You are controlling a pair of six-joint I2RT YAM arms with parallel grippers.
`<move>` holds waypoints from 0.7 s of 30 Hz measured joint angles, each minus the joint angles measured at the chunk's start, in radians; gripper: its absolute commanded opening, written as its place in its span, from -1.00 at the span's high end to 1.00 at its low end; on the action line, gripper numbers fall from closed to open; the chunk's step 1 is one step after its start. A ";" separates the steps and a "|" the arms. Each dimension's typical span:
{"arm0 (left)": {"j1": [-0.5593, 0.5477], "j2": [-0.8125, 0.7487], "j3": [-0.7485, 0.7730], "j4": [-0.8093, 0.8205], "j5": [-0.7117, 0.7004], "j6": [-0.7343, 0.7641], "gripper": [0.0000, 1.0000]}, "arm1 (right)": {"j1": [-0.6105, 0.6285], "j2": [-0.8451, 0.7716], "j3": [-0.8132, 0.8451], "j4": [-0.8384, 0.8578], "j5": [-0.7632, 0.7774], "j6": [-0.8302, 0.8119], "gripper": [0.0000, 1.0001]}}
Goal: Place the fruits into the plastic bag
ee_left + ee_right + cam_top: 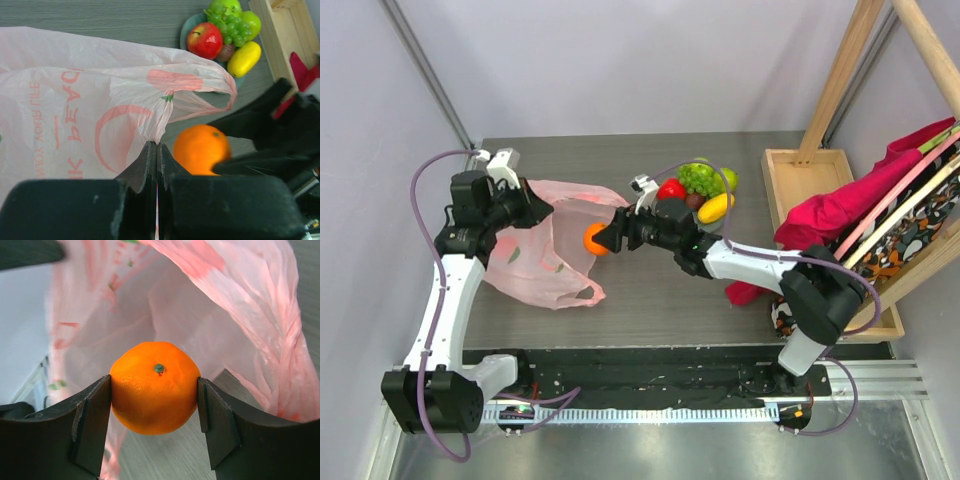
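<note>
My left gripper [546, 209] is shut on the upper edge of the pink plastic bag [545, 255] and holds its mouth lifted; the pinched film shows in the left wrist view [156, 131]. My right gripper [604, 240] is shut on the orange [595, 239] and holds it at the bag's mouth, above the table. In the right wrist view the orange [154, 386] sits between my pads with the open bag [200, 315] right behind it. The red apple [671, 189], green grapes [700, 178], yellow mango [716, 207], a green apple [729, 180] and a dark plum [694, 200] lie on the plate [188, 26].
A wooden tray [810, 185] with an upright wooden frame stands at the right. A magenta cloth [850, 205] and patterned fabrics hang over it. The grey walls close in the back and both sides.
</note>
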 measured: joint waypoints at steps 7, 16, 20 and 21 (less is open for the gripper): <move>-0.028 0.000 -0.023 0.053 0.102 -0.040 1.00 | 0.005 0.145 0.048 -0.005 0.083 0.026 0.98; -0.090 0.054 -0.056 0.153 0.222 -0.130 1.00 | 0.005 0.328 0.142 0.140 0.121 0.116 0.95; -0.114 0.085 -0.071 0.175 0.247 -0.159 1.00 | 0.005 0.418 0.193 0.203 0.086 0.162 0.92; -0.120 0.088 -0.074 0.176 0.252 -0.166 1.00 | 0.005 0.441 0.208 0.216 0.072 0.175 0.92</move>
